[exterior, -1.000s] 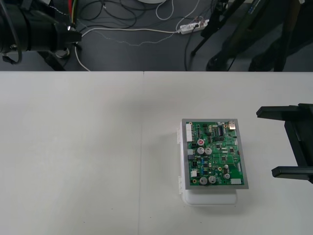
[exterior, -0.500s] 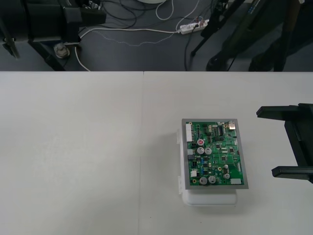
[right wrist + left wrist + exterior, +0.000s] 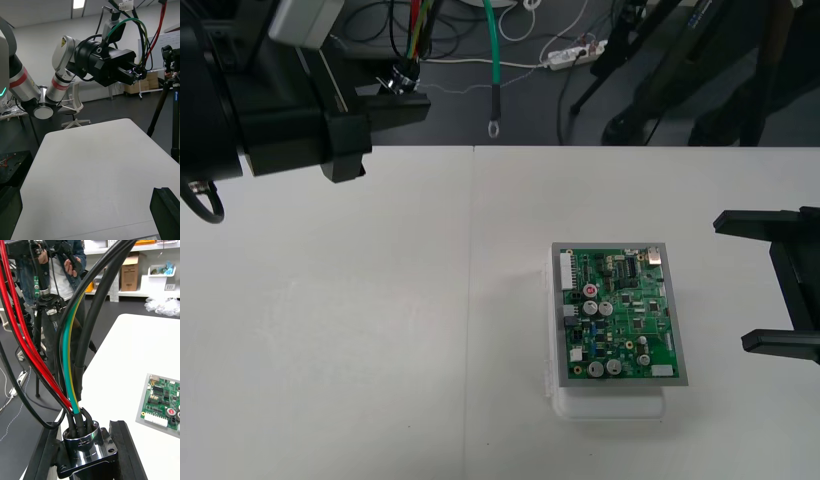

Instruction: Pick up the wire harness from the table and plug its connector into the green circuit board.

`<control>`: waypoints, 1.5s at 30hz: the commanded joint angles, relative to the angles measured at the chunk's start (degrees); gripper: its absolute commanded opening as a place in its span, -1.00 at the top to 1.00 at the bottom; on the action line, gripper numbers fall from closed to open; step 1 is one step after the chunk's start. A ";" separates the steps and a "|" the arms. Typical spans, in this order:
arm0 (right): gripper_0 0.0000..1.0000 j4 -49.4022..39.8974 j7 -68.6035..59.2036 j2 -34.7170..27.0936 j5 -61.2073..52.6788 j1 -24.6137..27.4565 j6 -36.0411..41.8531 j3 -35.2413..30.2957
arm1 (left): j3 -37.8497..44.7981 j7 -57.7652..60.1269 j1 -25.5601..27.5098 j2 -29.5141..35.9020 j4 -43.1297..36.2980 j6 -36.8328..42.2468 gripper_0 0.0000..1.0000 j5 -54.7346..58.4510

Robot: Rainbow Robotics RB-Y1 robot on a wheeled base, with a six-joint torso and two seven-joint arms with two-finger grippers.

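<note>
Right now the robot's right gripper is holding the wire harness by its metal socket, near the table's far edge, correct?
No, the left gripper holds the harness. The left wrist view shows the socket clamped between that arm's fingers, wires rising from it. The right gripper stands open beside the green circuit board.

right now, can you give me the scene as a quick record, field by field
left gripper: shut on the metal socket of the harness, raised over the table's far left edge
harness wires: red, green and black, rising from the socket, none reaching the board
right gripper: open, at the table's right side, beside the board
circuit board: flat on its white base, right of the middle of the table
task status: harness lifted, not yet plugged in
</note>
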 commanded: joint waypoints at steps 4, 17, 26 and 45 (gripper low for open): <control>-1.00 -0.41 -4.13 0.03 -0.93 -0.02 -0.18 -1.91 | 0.84 -16.06 7.23 -5.76 -5.70 3.75 1.00 -5.76; -1.00 -0.41 -4.84 0.47 -0.84 0.86 -0.18 -1.03 | -4.52 -30.21 11.45 -12.27 -6.93 3.75 1.00 -17.10; -1.00 -0.41 -5.01 0.47 -0.84 0.86 -0.18 -0.94 | -13.75 -30.56 11.18 -18.24 -6.75 3.75 1.00 -32.39; -1.00 -3.40 -10.28 -2.52 -1.81 -0.37 -0.18 -3.75 | -28.34 -30.48 13.12 -24.75 -6.13 3.75 1.00 -49.62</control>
